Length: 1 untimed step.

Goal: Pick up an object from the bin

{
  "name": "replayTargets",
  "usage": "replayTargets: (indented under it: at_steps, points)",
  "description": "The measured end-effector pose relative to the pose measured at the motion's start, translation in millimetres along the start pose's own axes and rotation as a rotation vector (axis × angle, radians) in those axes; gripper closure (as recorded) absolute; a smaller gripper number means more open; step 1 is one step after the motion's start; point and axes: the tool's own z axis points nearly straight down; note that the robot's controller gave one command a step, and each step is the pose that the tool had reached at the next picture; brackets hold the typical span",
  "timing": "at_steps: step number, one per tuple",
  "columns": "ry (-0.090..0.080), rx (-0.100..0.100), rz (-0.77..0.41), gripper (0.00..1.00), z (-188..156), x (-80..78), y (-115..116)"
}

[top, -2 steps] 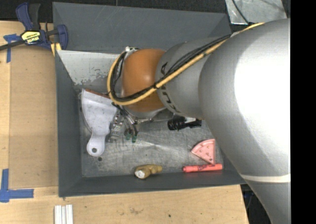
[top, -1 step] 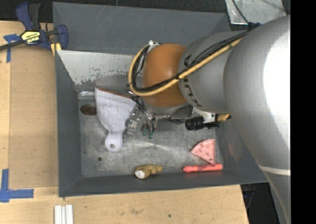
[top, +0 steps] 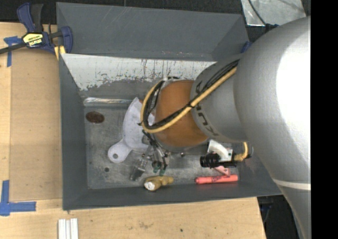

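Bright light from above; the arm glares pale and shades the bin's right floor.

A single camera looks steeply down on the grey bin from above, tilted a little so that its far side shows broader than its near side. It sits close, and the arm looms large from the right.

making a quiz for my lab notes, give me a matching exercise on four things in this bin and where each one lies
1 brown oval disc
2 white scoop
3 pink marker
4 tan stopper

A front of the bin, right side
B front, close by the gripper
C alone at the floor's left
D beside the orange wrist cover

Pairs: 1-C, 2-D, 3-A, 4-B
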Motion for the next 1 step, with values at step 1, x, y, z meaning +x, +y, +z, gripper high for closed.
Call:
replayTargets:
  at_steps: [1]
  points:
    - [0.0, 0.0, 0.001, 0.0, 0.0, -0.1, 0.0]
